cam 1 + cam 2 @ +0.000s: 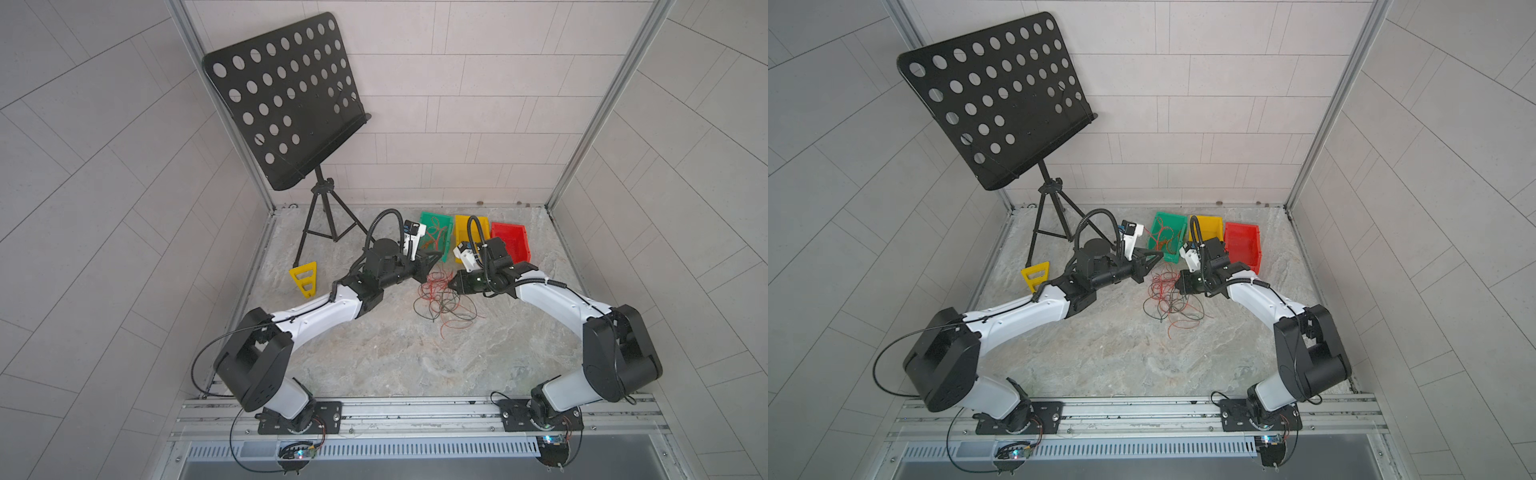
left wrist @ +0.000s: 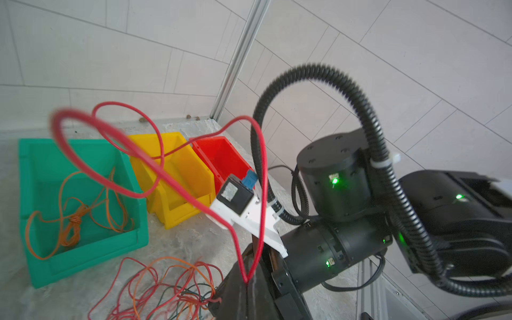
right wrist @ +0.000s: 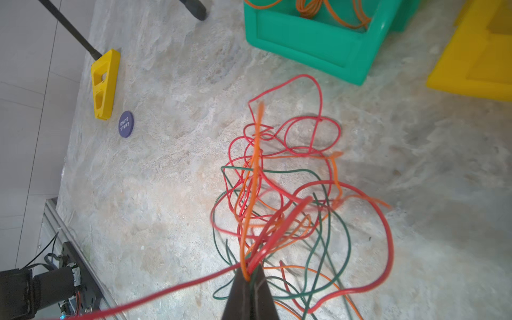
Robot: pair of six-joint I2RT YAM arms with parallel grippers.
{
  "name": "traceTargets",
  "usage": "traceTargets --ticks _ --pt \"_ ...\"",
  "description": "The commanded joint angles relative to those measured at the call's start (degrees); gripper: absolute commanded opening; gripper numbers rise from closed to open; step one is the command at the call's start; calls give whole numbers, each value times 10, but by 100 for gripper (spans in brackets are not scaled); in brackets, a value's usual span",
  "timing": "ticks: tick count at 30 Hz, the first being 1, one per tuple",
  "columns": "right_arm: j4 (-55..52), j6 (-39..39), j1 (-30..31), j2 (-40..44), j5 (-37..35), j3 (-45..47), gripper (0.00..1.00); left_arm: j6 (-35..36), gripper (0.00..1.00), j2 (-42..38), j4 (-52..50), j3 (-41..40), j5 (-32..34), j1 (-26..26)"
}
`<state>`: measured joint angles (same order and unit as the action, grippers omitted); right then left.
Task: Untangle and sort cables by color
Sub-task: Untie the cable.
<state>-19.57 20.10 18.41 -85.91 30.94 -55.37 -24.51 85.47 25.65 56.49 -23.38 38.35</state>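
Observation:
A tangle of thin red, orange and dark green cables [image 1: 444, 301] [image 1: 1171, 297] lies mid-table between both arms. My left gripper [image 2: 247, 281] is shut on a loop of red cable [image 2: 260, 177], lifted above the heap; in both top views it [image 1: 436, 258] [image 1: 1156, 257] hangs just left of the tangle. My right gripper [image 3: 249, 277] is shut on a bunch of red, orange and green strands at the tangle's [image 3: 257, 177] edge; from above it [image 1: 451, 286] [image 1: 1178, 286] sits at the heap's right side. Orange cables [image 2: 74, 219] lie in the green bin [image 2: 83, 260].
Behind the heap stand the green bin [image 1: 428, 220], a yellow bin [image 1: 463, 226] and a red bin [image 1: 511, 239] in a row. A black music stand [image 1: 286, 99] rises at the back left, with a yellow wedge [image 1: 304, 279] and a purple disc [image 3: 126, 124] near its foot.

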Motion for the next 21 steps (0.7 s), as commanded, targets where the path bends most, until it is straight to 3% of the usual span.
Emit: traceTargets --ticks 1,10,21 --pt "-29 -16 0 -11 -25 -2 5 12 0 -43 -59 50 -11 -33" --pt "-54 -33 0 -35 -54 8 7 19 0 -102 -155 142 -40 -113" --pt "-77 -45 -6 -57 -97 19 9 39 0 -129 -200 250 -34 -135"
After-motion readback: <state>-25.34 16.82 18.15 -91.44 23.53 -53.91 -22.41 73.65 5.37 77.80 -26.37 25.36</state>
